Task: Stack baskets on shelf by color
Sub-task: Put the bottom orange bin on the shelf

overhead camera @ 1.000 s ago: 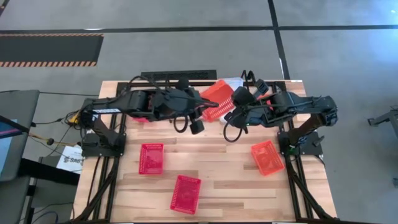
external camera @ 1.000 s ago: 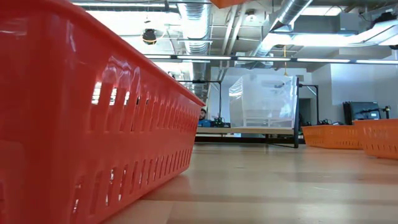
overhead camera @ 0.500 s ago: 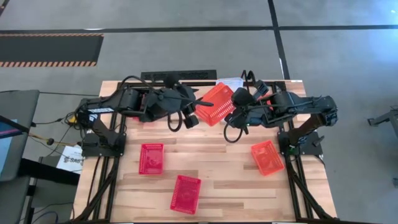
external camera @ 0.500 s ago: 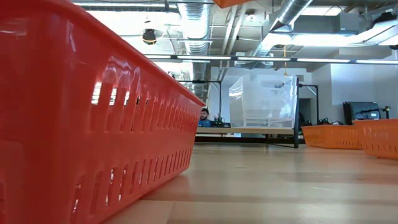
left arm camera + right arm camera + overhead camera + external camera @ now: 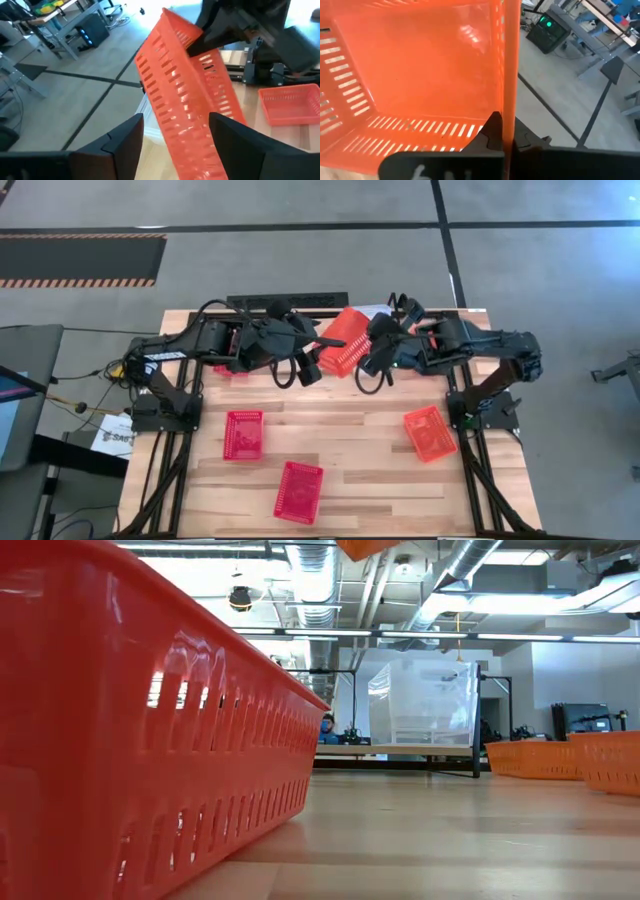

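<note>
An orange basket [image 5: 345, 340] hangs in the air over the table's far middle, tilted steeply on edge, with my right gripper [image 5: 372, 346] shut on it. My left gripper [image 5: 175, 122] is open. Its fingers stand on either side of the basket's lower end [image 5: 192, 145], and I cannot tell whether they touch it. Three red baskets [image 5: 243, 434] [image 5: 299, 491] and another orange basket [image 5: 430, 432] lie flat on the table. A black rack [image 5: 288, 301], seemingly the shelf, sits at the far edge. My right gripper pinches one wall of the orange basket at its rim [image 5: 510, 107], one finger inside the basket [image 5: 491, 131] and one outside [image 5: 526, 138]. It comes from the table's right, slanting down. The basket is lifted clear of the table and tilted.
The low view is filled on its left by a red basket's wall [image 5: 150, 740]; two orange baskets [image 5: 540, 758] show at its right. A pale, clear-looking thing [image 5: 376, 312] lies by the far edge behind the held basket. Bare wood lies in the table's middle.
My right gripper has moved a little toward the table's left and far edge, carrying the orange basket, which stays clear of the table and has turned slightly.
</note>
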Motion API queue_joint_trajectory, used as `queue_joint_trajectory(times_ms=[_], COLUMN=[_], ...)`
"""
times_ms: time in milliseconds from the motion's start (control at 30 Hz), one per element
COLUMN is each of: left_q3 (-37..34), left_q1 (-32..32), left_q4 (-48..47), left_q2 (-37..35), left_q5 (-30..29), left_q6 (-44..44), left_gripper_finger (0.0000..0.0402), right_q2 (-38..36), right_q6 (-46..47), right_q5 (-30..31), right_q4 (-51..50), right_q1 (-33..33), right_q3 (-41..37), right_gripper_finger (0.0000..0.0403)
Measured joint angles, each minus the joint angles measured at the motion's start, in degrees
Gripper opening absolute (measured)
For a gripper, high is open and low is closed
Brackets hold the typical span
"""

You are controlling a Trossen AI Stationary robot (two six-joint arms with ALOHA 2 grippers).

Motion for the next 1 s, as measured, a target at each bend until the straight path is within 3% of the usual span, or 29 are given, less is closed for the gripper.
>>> queue_joint_trajectory(times_ms=[300,567,1000], left_q3=[0.0,0.0,0.0], left_q1=[-0.1,2.1,7.5], left_q4=[-3.0,-4.4,-5.2], left_q2=[0.0,0.0,3.7], left_q5=[1.2,-1.5,3.4], left_q6=[0.1,0.4,-0.4], left_gripper_finger=[0.0223,0.0223,0.022], right_q2=[0.0,0.6,0.6], right_q6=[-3.6,-3.7,-7.7], right_q5=[-3.3,-4.7,-4.8], right_q4=[-1.2,1.9,9.0], right_q1=[-5.4,-4.0,-1.8], right_q3=[-0.3,-0.3,-0.3], right_gripper_finger=[0.0001,0.0001,0.0001])
